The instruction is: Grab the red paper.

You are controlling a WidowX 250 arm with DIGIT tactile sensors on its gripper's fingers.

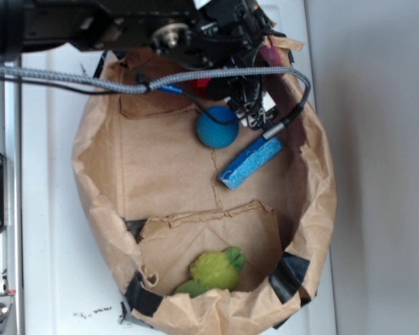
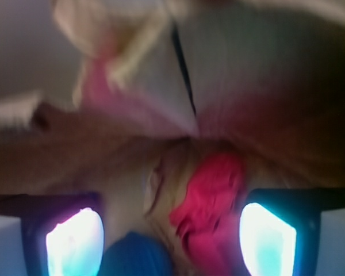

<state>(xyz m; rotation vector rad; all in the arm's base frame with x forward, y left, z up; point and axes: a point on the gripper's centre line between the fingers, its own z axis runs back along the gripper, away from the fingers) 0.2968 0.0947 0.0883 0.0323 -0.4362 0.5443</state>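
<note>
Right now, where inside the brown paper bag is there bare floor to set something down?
Bare brown paper bag floor is the wide left-centre patch, bordered by the round blue ball, the blue rectangular sponge and the torn flap near the green plush toy. The top corner is crowded: gripper, cable, ball and crumpled red paper.

Wrist view, blurry. Gripper [image 2: 171,241] fingers [image 2: 267,241] wide apart, both lit pale cyan at bottom corners. Red paper [image 2: 210,198] sits btwn them, nearer the right-side finger, not touching. Blue ball [image 2: 135,256] low btwn fingers, beside the left-side one. Brown paper bag [image 2: 264,86] wall beyond.
</note>
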